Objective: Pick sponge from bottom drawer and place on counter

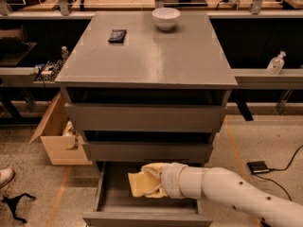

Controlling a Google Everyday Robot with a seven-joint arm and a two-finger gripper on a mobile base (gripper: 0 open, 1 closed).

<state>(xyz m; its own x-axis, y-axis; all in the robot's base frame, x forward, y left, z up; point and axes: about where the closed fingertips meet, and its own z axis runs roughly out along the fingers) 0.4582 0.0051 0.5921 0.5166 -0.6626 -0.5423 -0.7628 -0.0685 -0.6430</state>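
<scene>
The bottom drawer [113,195] is pulled open at the foot of the grey cabinet. My gripper [146,180] reaches into it from the right on a white arm. Its yellowish padded fingers [155,168] are closed on the pale yellow sponge [135,186], which sticks out to the left of them over the drawer floor. I cannot tell whether the sponge still touches the floor. The grey counter [156,56] is the cabinet's top, well above the gripper.
A white bowl [165,18] and a small black flat rectangle [117,35] sit at the back of the counter. The two wider drawers [142,117] are slightly open above my arm. A cardboard box [54,138] stands left of the cabinet, and a black device [259,167] with a cable lies right.
</scene>
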